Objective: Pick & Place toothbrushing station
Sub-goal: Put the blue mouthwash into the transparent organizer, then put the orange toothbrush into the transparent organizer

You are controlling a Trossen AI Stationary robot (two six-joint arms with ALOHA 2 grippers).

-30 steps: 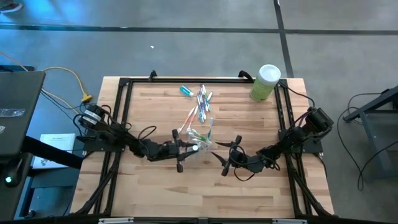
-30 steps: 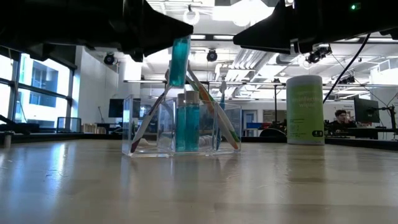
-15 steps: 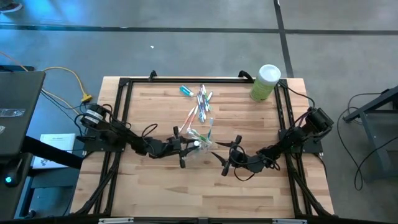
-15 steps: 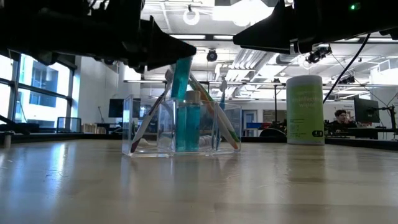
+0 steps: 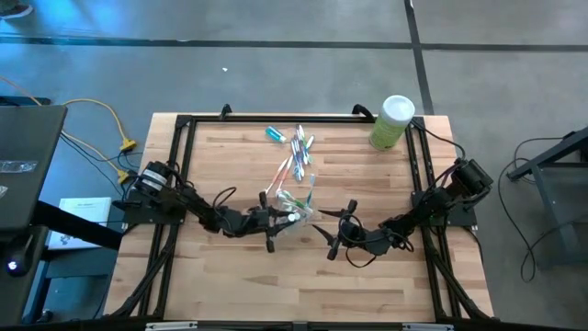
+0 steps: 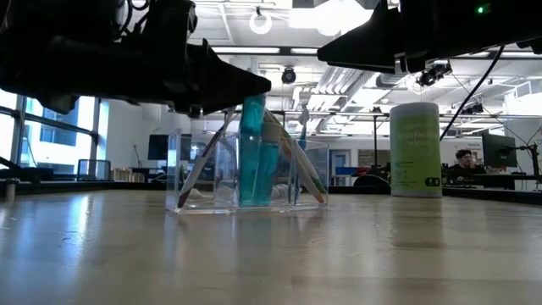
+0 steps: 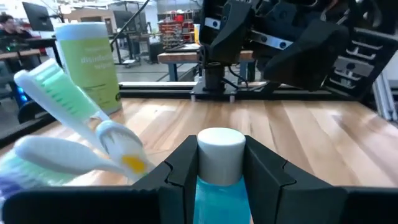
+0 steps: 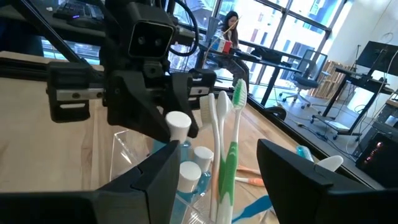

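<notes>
A clear, box-shaped plastic cup point(image 5: 299, 221) point(image 6: 246, 174) stands on the table's middle. Upright in it are toothbrushes point(image 8: 222, 140) and teal toothpaste tubes point(image 8: 200, 157). My left gripper point(image 5: 280, 219) point(image 7: 221, 155) is over the cup's left side, shut on another teal tube with a white cap point(image 6: 251, 127). My right gripper point(image 5: 333, 234) point(image 8: 217, 180) is open and empty just right of the cup. More toothbrushes point(image 5: 296, 154) and one tube point(image 5: 274, 134) lie flat on the table farther back. My left gripper pinches the tube's neck just under the white cap point(image 7: 219, 180) between its two fingers point(image 7: 183, 171). The fingers come level from the table's left side. The tube hangs upright, cap up, with its lower part inside the clear cup point(image 6: 251, 182). Whether it stands on the cup's floor I cannot tell.
A light-green canister with a white lid point(image 5: 393, 121) point(image 6: 415, 148) stands at the far right corner. A black frame point(image 5: 184, 129) runs along the table's left, far and right edges. Bare wood lies toward the near edge.
My left gripper has gone down and a little toward the table's right edge. The tube it holds was above the clear cup. It now stands upright with its lower part inside the cup. My right gripper has kept still.
</notes>
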